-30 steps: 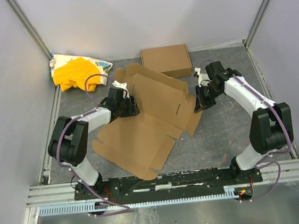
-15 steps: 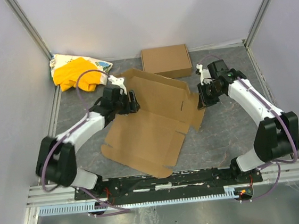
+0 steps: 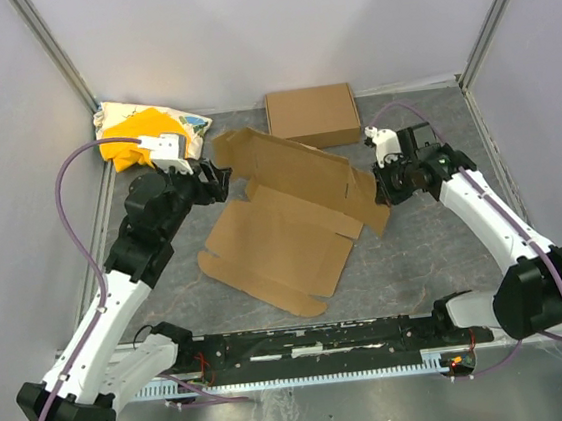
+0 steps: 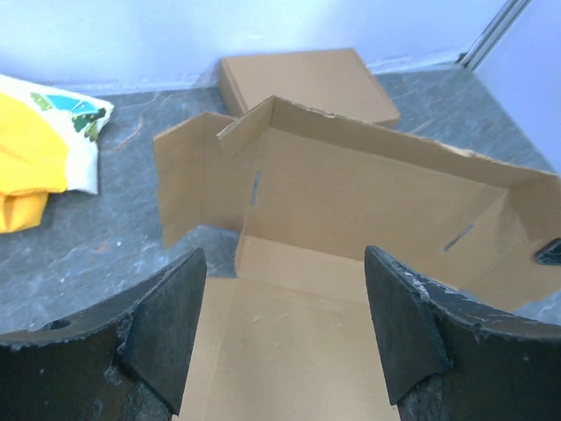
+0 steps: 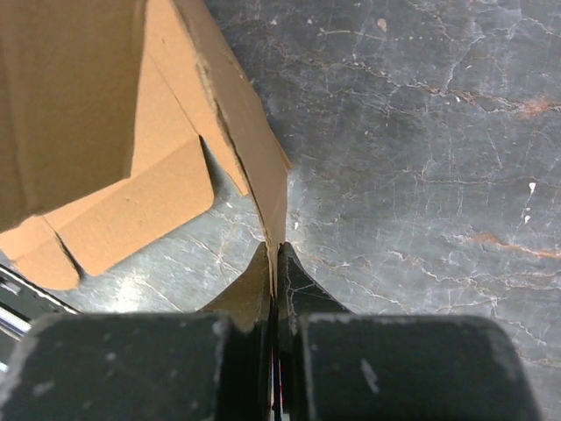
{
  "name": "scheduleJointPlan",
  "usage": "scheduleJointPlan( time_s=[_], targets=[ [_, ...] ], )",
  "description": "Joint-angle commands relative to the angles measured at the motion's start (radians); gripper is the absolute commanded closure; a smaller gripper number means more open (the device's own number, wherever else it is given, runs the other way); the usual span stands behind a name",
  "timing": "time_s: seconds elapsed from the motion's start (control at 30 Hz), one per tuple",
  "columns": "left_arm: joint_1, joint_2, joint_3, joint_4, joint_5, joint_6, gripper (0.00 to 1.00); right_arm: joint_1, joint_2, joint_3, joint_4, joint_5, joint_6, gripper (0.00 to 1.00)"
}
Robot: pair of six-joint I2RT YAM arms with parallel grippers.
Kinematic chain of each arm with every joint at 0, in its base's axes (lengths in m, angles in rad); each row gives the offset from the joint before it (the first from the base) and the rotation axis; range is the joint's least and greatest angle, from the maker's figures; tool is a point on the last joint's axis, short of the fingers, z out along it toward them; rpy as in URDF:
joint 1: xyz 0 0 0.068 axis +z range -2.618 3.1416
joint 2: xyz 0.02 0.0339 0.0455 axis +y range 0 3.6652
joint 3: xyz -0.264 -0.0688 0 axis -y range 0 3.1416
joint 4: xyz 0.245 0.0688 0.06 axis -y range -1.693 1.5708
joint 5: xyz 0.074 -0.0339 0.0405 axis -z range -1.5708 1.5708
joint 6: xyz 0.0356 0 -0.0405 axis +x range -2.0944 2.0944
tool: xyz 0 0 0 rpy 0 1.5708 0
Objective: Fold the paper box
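Observation:
The paper box (image 3: pixel 283 225) is an unfolded brown cardboard sheet in mid table, its near panel flat and its far panel raised. In the left wrist view the raised panel (image 4: pixel 377 189) stands ahead. My left gripper (image 3: pixel 219 180) is open and empty, lifted above the sheet's left edge; in its own view the gripper (image 4: pixel 280 338) shows cardboard between the spread fingers. My right gripper (image 3: pixel 377 188) is shut on the box's right side flap (image 5: pixel 254 149), pinching its edge in the right wrist view, where the gripper (image 5: pixel 275 263) is well above the tabletop.
A closed flat brown carton (image 3: pixel 313 115) lies at the back, also in the left wrist view (image 4: pixel 307 81). A yellow cloth bundle (image 3: pixel 147 134) lies in the back left corner. White walls enclose the grey table (image 3: pixel 435 244).
My left gripper has let go of the box's left edge and risen back to the left, now open. The box has shifted slightly right. The right gripper keeps its grip on the flap.

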Motion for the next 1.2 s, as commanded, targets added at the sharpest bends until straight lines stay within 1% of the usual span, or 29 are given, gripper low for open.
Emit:
scheduleJointPlan(
  time_s=[0.0,0.13,0.23,0.4,0.47,0.53,0.63,0.7,0.83,0.93,1.0,1.03,1.1,1.17],
  targets=[
    [-0.001,0.010,-0.009,-0.019,-0.031,0.124,0.20,0.027,-0.054,-0.022,0.046,-0.004,-0.106,0.98],
    [-0.002,0.027,0.027,0.022,0.011,0.187,0.18,0.062,-0.123,-0.064,0.059,0.025,-0.180,0.98],
    [-0.003,0.049,0.044,0.074,0.034,0.208,0.17,0.077,-0.175,-0.103,0.081,0.060,-0.191,0.98],
    [-0.010,0.153,0.133,0.088,0.103,0.204,0.17,0.093,-0.220,-0.157,0.104,0.091,-0.197,0.98],
    [-0.034,0.197,0.172,0.080,0.131,0.237,0.17,0.097,-0.219,-0.161,0.104,0.090,-0.197,0.98],
    [-0.088,0.237,0.214,0.052,0.102,0.338,0.17,0.100,-0.213,-0.161,0.105,0.090,-0.196,0.98],
    [-0.180,0.286,0.246,0.030,0.041,0.574,0.16,0.104,-0.201,-0.160,0.106,0.082,-0.194,0.98],
    [-0.205,0.309,0.248,0.018,0.064,0.706,0.16,0.106,-0.193,-0.155,0.102,0.075,-0.194,0.98],
    [-0.207,0.320,0.204,0.009,0.129,0.948,0.18,0.107,-0.183,-0.150,0.094,0.064,-0.197,0.98],
    [-0.204,0.328,0.191,-0.033,0.155,1.072,0.19,0.108,-0.183,-0.149,0.092,0.058,-0.198,0.98],
    [-0.196,0.336,0.171,-0.020,0.172,1.136,0.19,0.108,-0.180,-0.149,0.094,0.050,-0.200,0.98],
    [-0.187,0.340,0.156,-0.004,0.201,1.169,0.19,0.109,-0.178,-0.148,0.094,0.045,-0.200,0.98],
    [-0.175,0.355,0.133,0.035,0.241,1.216,0.19,0.109,-0.176,-0.147,0.090,0.040,-0.200,0.98],
    [-0.157,0.378,0.139,0.055,0.287,1.227,0.19,0.108,-0.177,-0.149,0.089,0.041,-0.201,0.98]
  ],
)
